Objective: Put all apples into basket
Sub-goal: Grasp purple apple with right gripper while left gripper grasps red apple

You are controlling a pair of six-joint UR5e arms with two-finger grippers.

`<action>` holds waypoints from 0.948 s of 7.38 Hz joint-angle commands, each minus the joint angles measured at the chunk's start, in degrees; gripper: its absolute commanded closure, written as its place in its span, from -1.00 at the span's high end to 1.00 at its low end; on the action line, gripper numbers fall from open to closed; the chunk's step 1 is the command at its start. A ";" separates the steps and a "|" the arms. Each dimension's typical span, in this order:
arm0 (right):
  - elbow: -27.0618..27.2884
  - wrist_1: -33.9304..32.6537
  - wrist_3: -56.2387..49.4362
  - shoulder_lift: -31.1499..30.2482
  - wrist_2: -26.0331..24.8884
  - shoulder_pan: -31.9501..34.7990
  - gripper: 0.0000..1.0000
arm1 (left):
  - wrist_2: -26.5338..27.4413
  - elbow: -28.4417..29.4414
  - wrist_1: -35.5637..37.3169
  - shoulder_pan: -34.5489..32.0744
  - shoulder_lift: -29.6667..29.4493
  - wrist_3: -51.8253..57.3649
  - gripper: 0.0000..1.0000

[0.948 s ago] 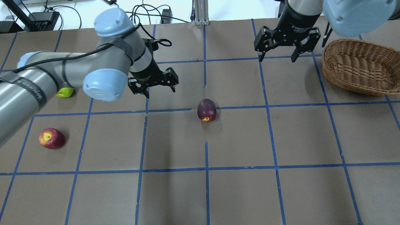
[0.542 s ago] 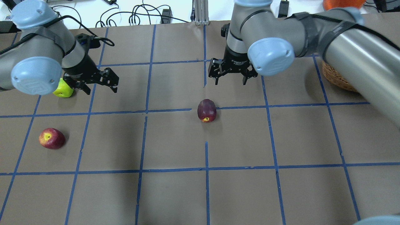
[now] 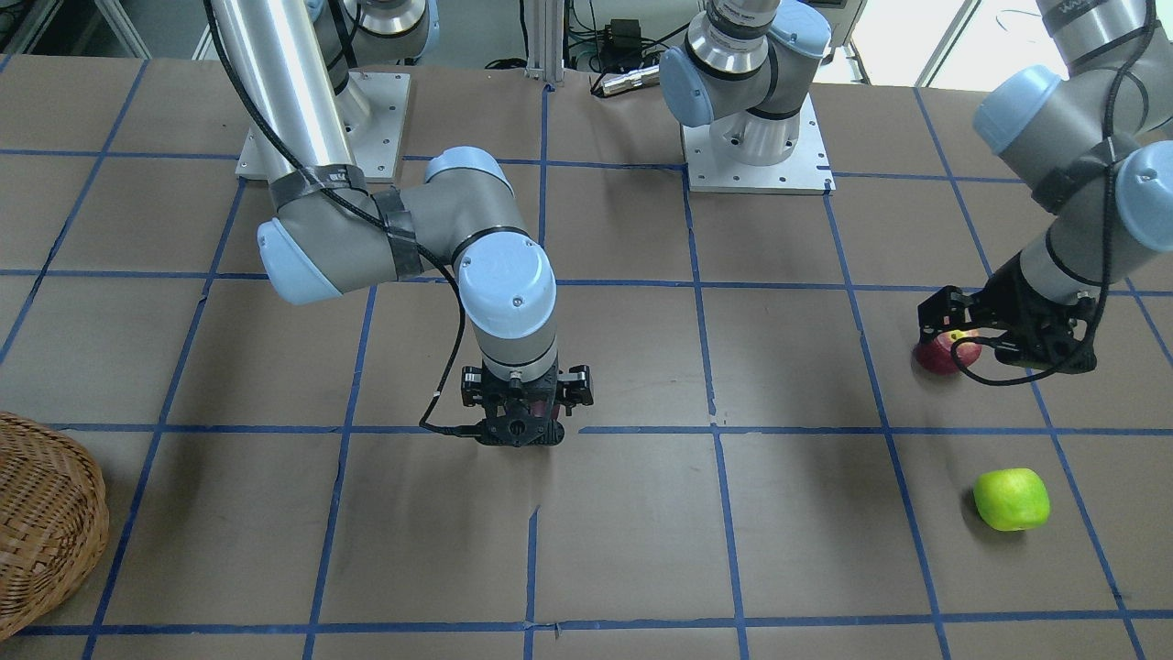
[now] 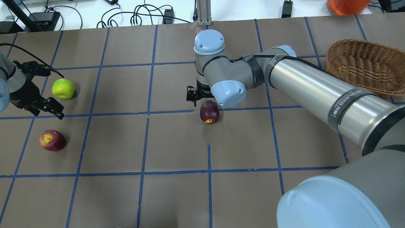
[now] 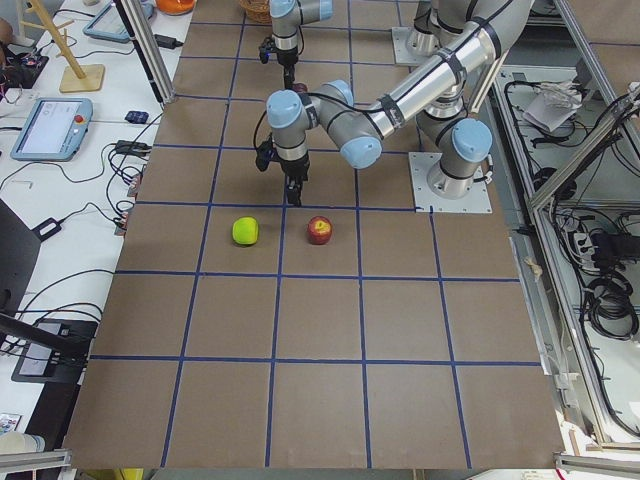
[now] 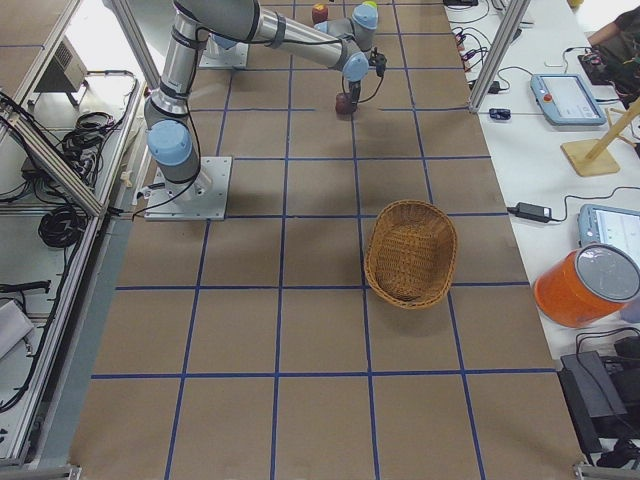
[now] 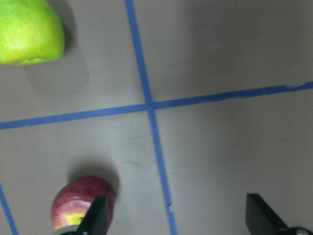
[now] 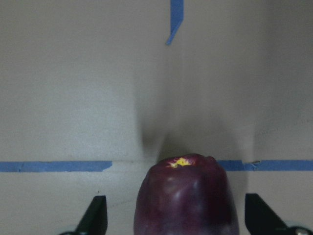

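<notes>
On its side at the middle of the table (image 4: 177, 196): dark maroon apple (image 4: 209, 111), yellow-flecked end toward the robot. Well apart on the left, bright green apple (image 4: 63, 88) just beyond red apple (image 4: 52, 140) with yellow stem patch. At the far right, upright, light brown wicker basket (image 4: 357, 85).

Only lettering of any size: white caps on black band (image 4: 347, 102) round silver tube of right arm (image 4: 303, 83), overhead view. One short word, slanted & soft; spelling can't be confirmed. Small white marks on left arm (image 3: 1072, 11) at top edge, front view: too small to read. Tablet (image 5: 45, 128) beside bench, left side view: screen content illegible.
</notes>
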 commanded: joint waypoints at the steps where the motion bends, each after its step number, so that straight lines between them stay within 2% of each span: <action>1: 3.50 -1.18 -0.14 1.47 -0.27 0.26 1.00 | 1.38 -4.94 7.23 1.88 -3.92 2.05 1.00; 2: 4.04 -2.67 -0.14 0.95 -0.44 0.17 0.73 | 6.27 -5.31 7.87 1.97 -5.25 1.80 1.00; 3: 3.01 -2.68 -0.57 -0.19 -0.18 -0.44 -0.01 | 6.23 -5.58 7.88 1.97 -6.31 1.36 1.00; 4: 3.08 -2.51 -0.84 -1.68 0.17 -0.97 -0.62 | 6.58 -6.28 7.88 1.97 -7.45 1.53 1.00; 6: 2.99 -0.33 -0.93 -5.01 0.09 -5.78 -0.70 | 6.67 -6.55 8.14 1.97 -8.42 1.18 0.98; 7: 2.39 3.69 -3.63 -7.12 -0.52 -9.81 -0.88 | 6.75 -6.55 9.01 1.97 -8.08 1.09 -0.34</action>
